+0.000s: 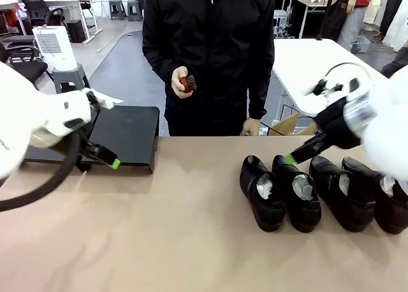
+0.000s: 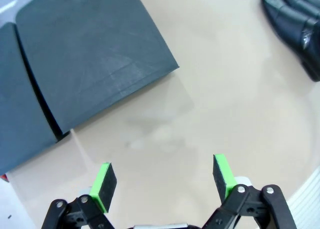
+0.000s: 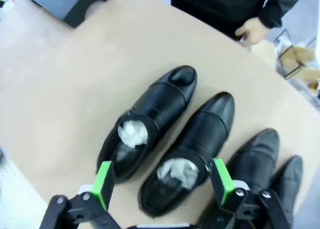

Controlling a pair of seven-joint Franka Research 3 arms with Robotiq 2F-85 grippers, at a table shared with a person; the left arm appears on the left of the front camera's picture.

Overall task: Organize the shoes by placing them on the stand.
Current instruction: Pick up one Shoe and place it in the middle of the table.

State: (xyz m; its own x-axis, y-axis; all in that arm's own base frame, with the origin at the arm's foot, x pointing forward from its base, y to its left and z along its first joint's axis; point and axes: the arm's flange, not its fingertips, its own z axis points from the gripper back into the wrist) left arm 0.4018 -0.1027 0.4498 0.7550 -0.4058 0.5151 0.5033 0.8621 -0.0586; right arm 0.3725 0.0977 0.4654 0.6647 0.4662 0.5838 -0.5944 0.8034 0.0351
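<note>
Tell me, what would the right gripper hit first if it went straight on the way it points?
Probably the second shoe from the robot's left, near its paper-stuffed opening, though depth is hard to judge.

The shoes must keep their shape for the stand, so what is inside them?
Crumpled white paper sits in the opening of all four shoes. How far it reaches toward the toes is hidden by the leather.

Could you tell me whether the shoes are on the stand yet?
Off: all four shoes stand in a row on the table, apart from the stand.
</note>
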